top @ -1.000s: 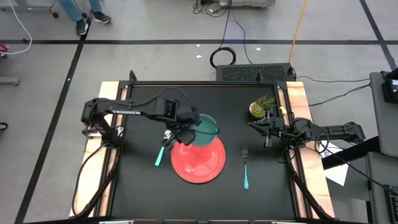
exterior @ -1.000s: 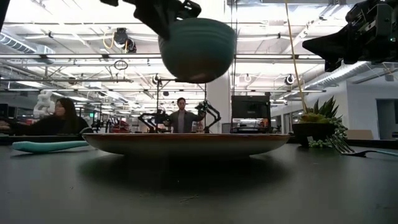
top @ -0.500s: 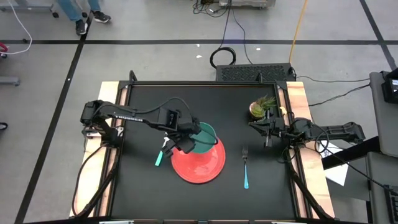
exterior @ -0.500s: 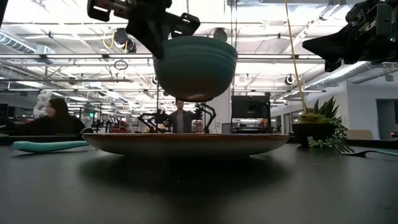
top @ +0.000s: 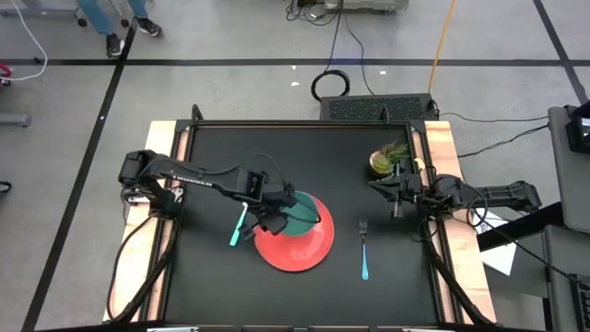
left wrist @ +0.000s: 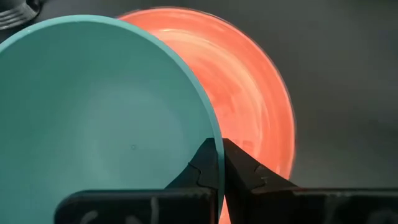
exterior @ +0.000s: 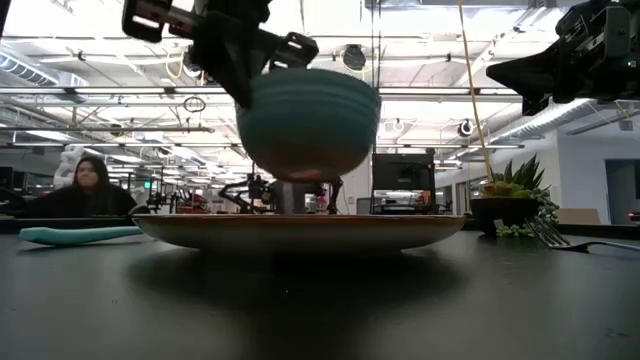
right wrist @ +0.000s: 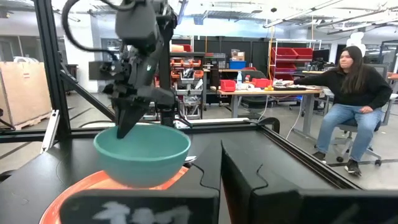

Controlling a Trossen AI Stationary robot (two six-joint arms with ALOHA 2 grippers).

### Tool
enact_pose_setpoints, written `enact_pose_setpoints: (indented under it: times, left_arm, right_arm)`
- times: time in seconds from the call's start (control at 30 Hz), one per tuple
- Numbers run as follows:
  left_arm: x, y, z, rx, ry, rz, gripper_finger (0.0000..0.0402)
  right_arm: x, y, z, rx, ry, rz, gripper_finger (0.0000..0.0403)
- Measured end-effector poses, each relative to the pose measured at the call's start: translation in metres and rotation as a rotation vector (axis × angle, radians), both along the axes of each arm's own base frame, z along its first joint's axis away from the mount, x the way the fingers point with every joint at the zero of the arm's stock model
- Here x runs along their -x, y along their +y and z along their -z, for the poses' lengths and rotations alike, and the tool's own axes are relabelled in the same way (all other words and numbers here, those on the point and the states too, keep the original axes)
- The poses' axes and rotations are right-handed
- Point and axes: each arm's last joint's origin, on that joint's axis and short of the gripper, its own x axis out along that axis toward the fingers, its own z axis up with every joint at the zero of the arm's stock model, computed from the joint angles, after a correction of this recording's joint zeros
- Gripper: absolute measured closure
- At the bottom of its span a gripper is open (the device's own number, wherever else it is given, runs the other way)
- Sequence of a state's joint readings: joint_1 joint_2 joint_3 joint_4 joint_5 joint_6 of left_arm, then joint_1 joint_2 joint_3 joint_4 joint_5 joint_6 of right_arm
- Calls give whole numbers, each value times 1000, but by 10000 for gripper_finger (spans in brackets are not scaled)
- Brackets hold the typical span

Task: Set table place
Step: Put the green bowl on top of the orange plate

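Bowl (exterior: 308, 120): hanging just above red plate (top: 297, 243).
Left claw (left wrist: 219, 163): pinching bowl rim.
Right claw (top: 395, 200): pressed together, waiting by plant (top: 389, 157).
Writing: none readable.

Grey concrete floor (top: 230, 37) with black tape lines. Bright ceiling lights (exterior: 100, 30) overhead. Far workbench (right wrist: 273, 92) with red bins (right wrist: 289, 57); seated person (right wrist: 354, 87); cardboard box (right wrist: 25, 90) left.

Bright overhead ceiling lights; glare on plate (left wrist: 255, 99); backlit bowl (exterior: 308, 120) dark in low view; soft shadows.
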State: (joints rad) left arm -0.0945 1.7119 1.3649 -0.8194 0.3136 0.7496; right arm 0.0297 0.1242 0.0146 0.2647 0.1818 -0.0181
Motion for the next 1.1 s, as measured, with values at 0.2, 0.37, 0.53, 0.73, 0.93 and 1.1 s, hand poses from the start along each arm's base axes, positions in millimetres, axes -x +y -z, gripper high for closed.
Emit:
enact_pose_setpoints:
  times: [0.2,0.37,0.53,0.73,0.93,1.1]
  left_arm:
    - [9,-3,6,2,-101,-42,397]
    - [27,-3,1,10,-146,-103,397]
    - [39,-4,-4,19,-130,-150,397]
    - [40,-8,-2,16,-100,-143,397]
    - [39,-14,4,1,-73,-140,397]
    - [35,-20,11,-41,-65,-149,397]
  right_arm:
    - [0,0,0,-1,0,0,403]
    - [-1,0,0,-7,-3,-1,403]
    - [-2,0,1,-6,7,-1,403]
    - [-3,0,2,-7,19,1,403]
    - [-3,0,2,-7,21,1,403]
    - [-3,0,2,-7,21,1,403]
